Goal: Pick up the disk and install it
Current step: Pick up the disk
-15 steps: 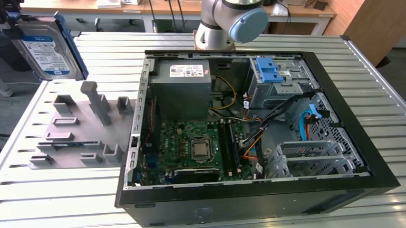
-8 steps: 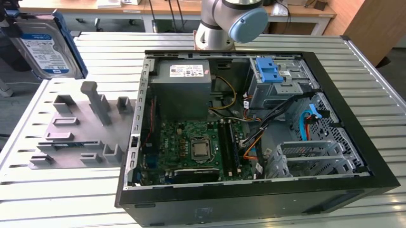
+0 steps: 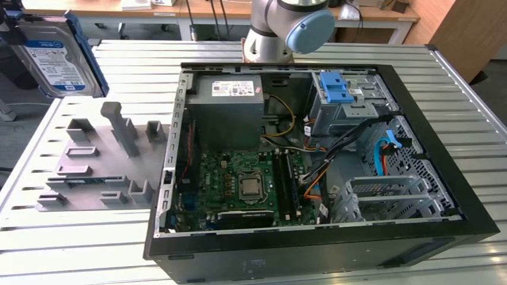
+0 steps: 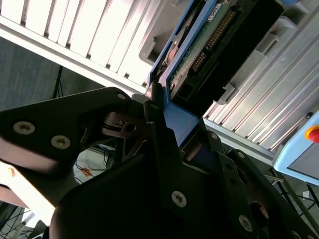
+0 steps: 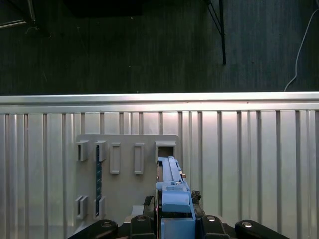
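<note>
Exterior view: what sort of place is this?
Probably a robotics lab or workshop: a robot arm stands behind an opened computer case on a ribbed metal table, with wooden workbenches at the back.

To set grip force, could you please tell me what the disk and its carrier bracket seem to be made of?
The disk: seemingly metal, judging by its dull silver casing. Its carrier bracket: probably plastic, being uniform matte blue with moulded edges.
</note>
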Controlling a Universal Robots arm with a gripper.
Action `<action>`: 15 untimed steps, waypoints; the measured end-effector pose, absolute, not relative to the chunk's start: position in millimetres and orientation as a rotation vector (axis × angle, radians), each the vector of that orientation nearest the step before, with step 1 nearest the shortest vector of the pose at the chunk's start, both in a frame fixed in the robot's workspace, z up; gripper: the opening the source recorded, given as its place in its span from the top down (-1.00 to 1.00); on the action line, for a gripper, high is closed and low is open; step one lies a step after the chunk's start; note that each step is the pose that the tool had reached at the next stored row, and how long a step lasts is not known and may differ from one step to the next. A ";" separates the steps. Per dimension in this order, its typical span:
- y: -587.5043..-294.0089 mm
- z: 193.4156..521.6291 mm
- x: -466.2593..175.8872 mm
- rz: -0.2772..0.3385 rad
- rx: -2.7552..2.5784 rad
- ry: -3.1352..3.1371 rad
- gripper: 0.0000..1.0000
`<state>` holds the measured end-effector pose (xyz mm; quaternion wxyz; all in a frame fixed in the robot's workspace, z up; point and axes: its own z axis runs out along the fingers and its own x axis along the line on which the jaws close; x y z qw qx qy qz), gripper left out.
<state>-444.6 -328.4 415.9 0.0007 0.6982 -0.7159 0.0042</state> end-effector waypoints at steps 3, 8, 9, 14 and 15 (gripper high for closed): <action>-328.4 417.3 -444.6 0.013 2.192 -2.248 0.27; -328.3 420.9 -444.6 0.015 2.192 -2.247 0.27; -328.3 421.6 -444.6 0.015 2.192 -2.247 0.27; -328.3 425.6 -444.6 0.015 2.192 -2.247 0.27; -328.3 426.2 -444.6 0.015 2.192 -2.247 0.27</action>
